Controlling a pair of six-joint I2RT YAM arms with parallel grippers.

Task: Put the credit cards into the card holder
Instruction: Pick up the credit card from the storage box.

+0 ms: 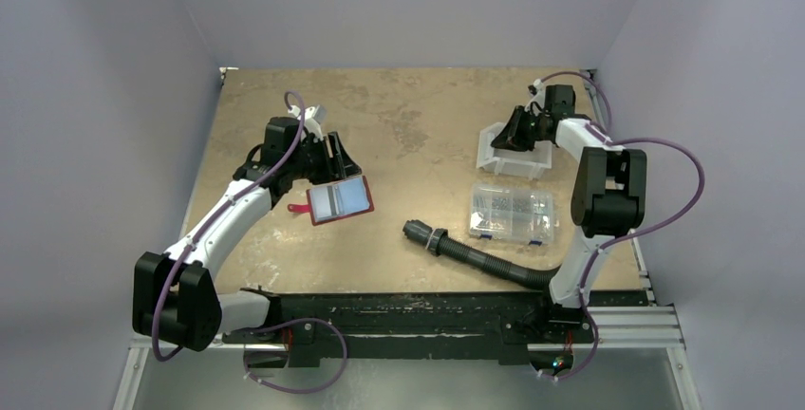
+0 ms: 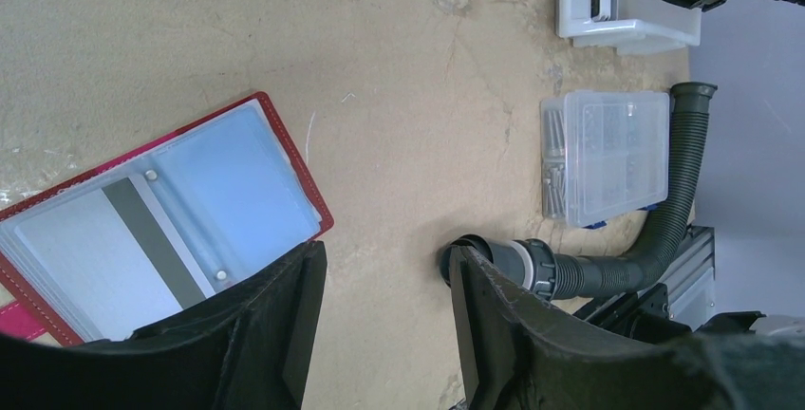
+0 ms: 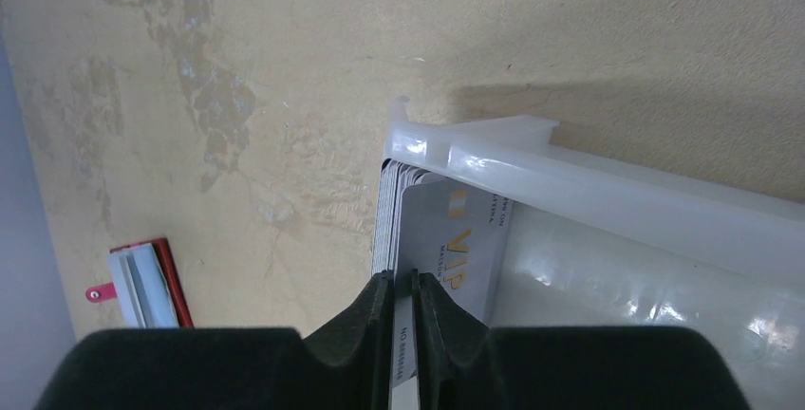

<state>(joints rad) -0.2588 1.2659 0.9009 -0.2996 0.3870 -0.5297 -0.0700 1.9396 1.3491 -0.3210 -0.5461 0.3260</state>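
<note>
The red card holder (image 1: 340, 200) lies open on the table, its closing tab on the left. In the left wrist view, the card holder (image 2: 285, 135) shows a pale grey card (image 2: 85, 249) with a dark stripe and a blue face in clear sleeves. My left gripper (image 1: 334, 156) hangs open just above the holder's far edge; that gripper (image 2: 387, 263) has only bare table between its fingers. My right gripper (image 3: 402, 285) reaches into the white tray (image 3: 589, 192) and is closing on the edge of one upright credit card (image 3: 446, 239). Several more cards (image 3: 383, 220) stand stacked beside it.
A clear compartment box (image 1: 513, 213) sits in front of the white tray (image 1: 517, 165). A black corrugated hose (image 1: 475, 253) runs from the right arm's base towards the table's middle, its open end (image 2: 465, 253) close to my left gripper's right finger. Purple walls enclose the table.
</note>
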